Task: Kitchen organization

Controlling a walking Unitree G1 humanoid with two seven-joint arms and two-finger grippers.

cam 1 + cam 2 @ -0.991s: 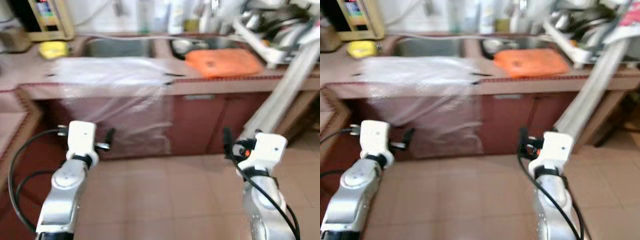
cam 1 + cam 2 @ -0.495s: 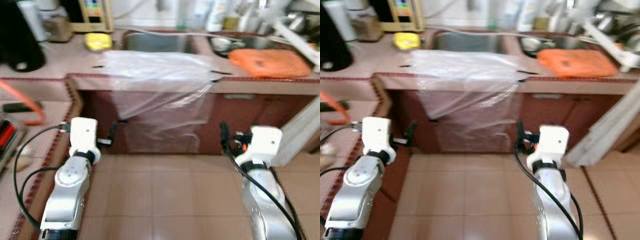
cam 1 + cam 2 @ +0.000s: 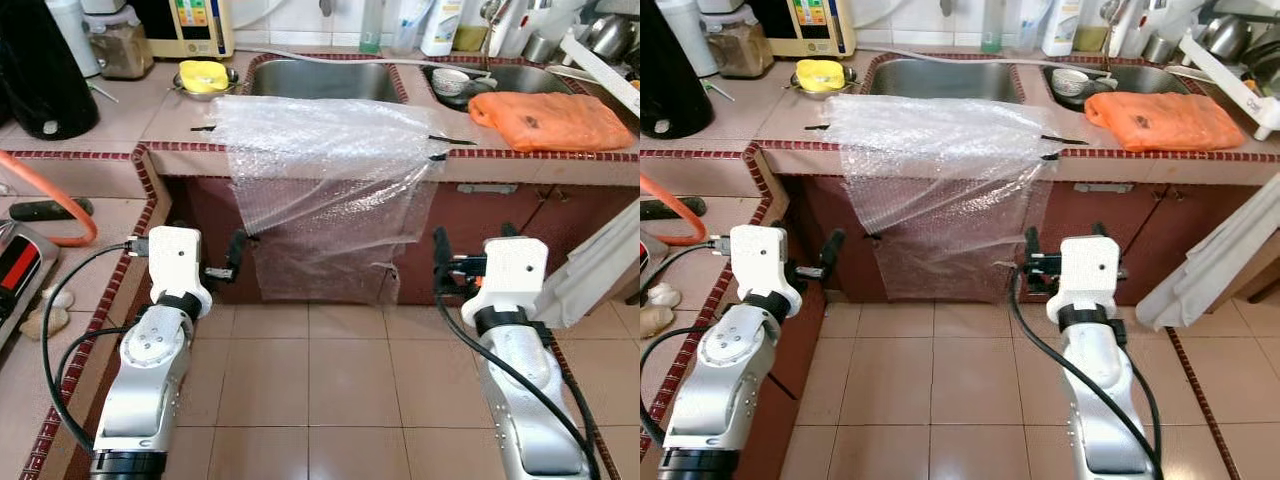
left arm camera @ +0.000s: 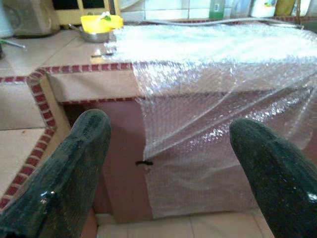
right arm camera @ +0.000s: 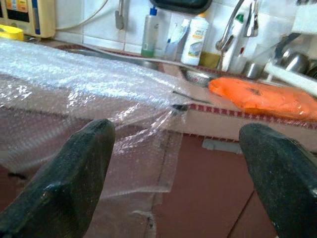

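A sheet of bubble wrap (image 3: 325, 160) lies over the front of the tiled table (image 3: 110, 120), in front of the left sink (image 3: 318, 80), and hangs down past the edge over the brown cabinet doors (image 3: 490, 215). The left claw (image 3: 236, 255) and right claw (image 3: 440, 262) are both raised above the floor (image 3: 330, 390) short of the cabinets, each with its fingers spread apart and holding nothing; the wrist views look between the fingers at the wrap. An orange cloth (image 3: 545, 118) lies on the table by the right sink, a yellow bowl (image 3: 205, 75) sits left of the sinks, and bottles (image 3: 440, 25) stand along the wall.
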